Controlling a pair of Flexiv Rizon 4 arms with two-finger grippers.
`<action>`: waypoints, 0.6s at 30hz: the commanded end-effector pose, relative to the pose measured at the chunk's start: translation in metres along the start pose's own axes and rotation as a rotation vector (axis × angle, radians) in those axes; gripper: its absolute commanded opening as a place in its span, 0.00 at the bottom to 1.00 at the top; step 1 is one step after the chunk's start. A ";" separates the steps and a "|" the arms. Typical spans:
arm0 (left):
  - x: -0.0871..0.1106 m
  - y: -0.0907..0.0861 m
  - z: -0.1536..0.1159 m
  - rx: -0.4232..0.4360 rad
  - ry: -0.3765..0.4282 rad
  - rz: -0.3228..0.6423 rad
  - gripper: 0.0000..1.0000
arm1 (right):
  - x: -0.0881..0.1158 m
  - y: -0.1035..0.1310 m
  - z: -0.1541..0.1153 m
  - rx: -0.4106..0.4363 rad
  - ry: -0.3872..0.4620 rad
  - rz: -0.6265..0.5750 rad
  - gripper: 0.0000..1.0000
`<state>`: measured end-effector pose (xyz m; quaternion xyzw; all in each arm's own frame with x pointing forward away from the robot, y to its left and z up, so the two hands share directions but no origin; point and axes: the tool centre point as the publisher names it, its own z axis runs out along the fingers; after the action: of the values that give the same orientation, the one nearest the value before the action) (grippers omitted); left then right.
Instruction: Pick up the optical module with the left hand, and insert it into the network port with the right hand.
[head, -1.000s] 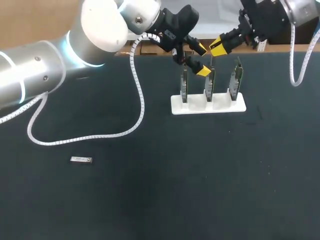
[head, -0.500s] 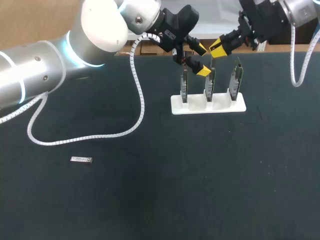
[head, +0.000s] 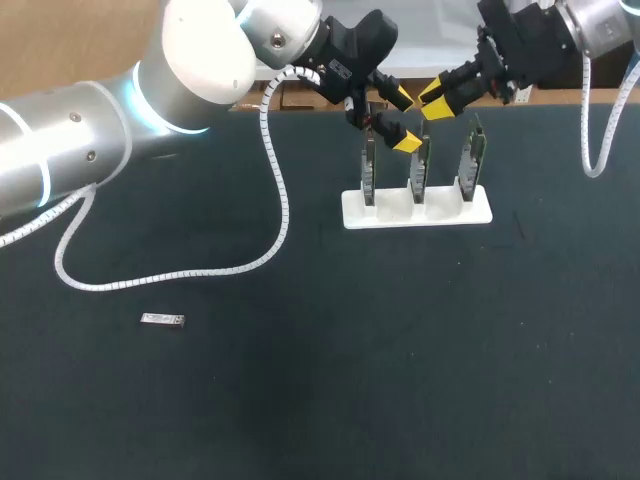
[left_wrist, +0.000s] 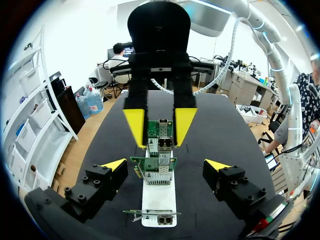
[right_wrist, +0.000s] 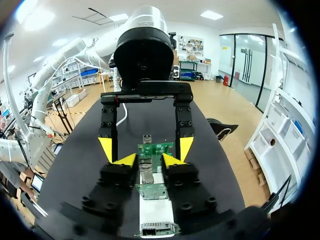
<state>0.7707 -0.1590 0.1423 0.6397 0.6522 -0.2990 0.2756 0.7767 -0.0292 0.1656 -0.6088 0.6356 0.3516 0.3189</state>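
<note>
Left gripper (head: 403, 120) open (tips spread); right gripper (head: 436, 97) seemingly facing it.

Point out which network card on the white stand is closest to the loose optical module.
The end network card on the left arm's side of the white stand; the other two stand farther along it from the optical module.

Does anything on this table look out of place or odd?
The small silvery optical module lies alone on the table, far off to the left of the white rack of upright cards, where the left gripper and right gripper both hover. Nothing looks spilled or broken.
</note>
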 end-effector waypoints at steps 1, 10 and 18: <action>0.000 0.001 0.001 0.001 0.000 0.001 1.00 | 0.001 0.002 -0.002 0.007 -0.007 0.007 1.00; 0.000 0.001 0.001 0.001 0.000 0.001 1.00 | -0.003 0.001 -0.011 -0.001 -0.058 0.054 1.00; 0.000 0.001 0.001 0.001 0.000 0.001 1.00 | -0.007 0.001 -0.023 -0.033 -0.094 0.069 1.00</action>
<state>0.7707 -0.1590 0.1423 0.6397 0.6522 -0.2990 0.2756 0.7725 -0.0412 0.1831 -0.5733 0.6380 0.3963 0.3275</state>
